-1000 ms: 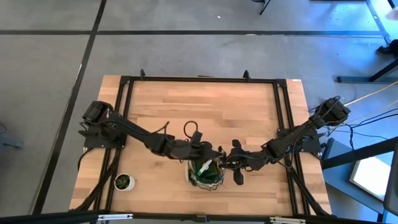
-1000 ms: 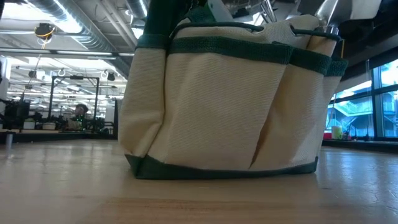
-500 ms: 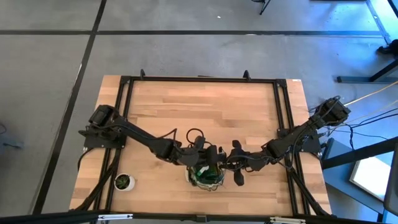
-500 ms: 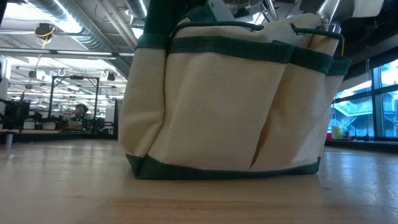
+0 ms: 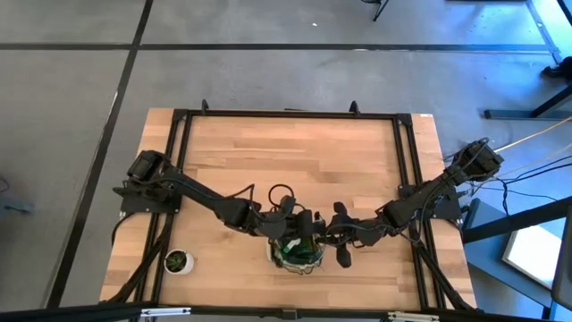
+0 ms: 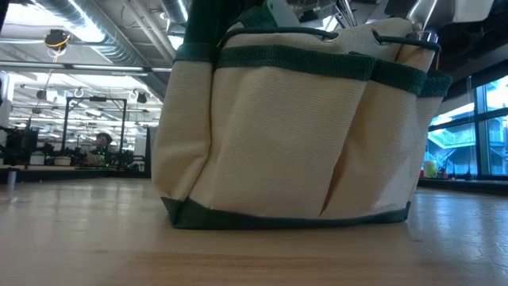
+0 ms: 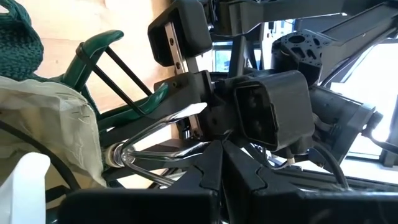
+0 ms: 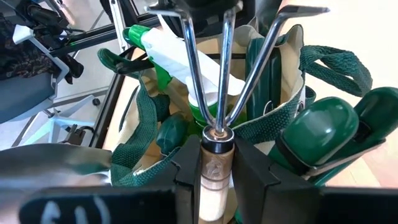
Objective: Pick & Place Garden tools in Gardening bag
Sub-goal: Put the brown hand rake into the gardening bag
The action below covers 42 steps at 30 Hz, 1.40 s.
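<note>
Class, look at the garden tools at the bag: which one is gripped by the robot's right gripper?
The three-pronged metal fork: the right gripper is shut on its wooden handle, prongs pointing up out of the gardening bag. The spray bottle lies loose inside.

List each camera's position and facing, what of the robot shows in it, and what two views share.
High: overhead, looking straight down; both arms meet over the gardening bag on the table.
Low: table height, facing the bag's side; arm parts at top.
Left wrist: by the bag, facing the right arm; own fingers at the bottom.
Right wrist: above the bag; right gripper clamps the hand fork, spray bottle beyond.
Shared: all show the bag.
</note>
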Each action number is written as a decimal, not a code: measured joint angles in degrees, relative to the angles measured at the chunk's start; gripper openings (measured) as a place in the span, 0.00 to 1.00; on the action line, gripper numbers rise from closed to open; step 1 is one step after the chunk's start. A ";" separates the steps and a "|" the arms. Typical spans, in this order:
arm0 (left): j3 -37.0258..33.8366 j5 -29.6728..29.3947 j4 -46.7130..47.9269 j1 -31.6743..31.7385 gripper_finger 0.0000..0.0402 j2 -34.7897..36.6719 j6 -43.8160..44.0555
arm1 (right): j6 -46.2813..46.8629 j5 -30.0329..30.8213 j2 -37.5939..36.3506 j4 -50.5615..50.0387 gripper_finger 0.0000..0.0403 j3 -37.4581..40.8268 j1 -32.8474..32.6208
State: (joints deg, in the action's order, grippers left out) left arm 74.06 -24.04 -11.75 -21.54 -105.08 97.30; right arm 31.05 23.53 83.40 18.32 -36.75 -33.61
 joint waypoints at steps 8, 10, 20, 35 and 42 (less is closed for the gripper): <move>-0.21 1.67 2.36 -0.09 0.00 -0.08 -0.09 | 1.60 -1.07 0.03 2.15 0.32 -0.64 0.02; -0.31 1.67 2.75 -0.11 0.00 -0.43 -0.16 | 1.72 -1.07 -0.15 2.65 0.42 -1.30 0.02; -0.28 1.95 3.48 -0.13 0.00 -0.24 -0.76 | -3.04 -1.23 -0.09 -2.88 0.66 -6.29 0.00; -0.20 2.76 4.22 -0.13 0.00 -0.20 -1.64 | 0.98 -1.24 -0.04 -28.93 0.68 -15.93 -0.92; -0.20 3.38 4.29 -0.13 0.00 -0.20 -2.10 | 0.46 -1.05 -1.57 -29.02 0.68 -16.95 -2.53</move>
State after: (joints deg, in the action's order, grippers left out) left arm 73.87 -20.66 -7.46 -21.67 -105.27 95.19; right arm 31.51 22.48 81.82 -10.70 -53.70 -36.14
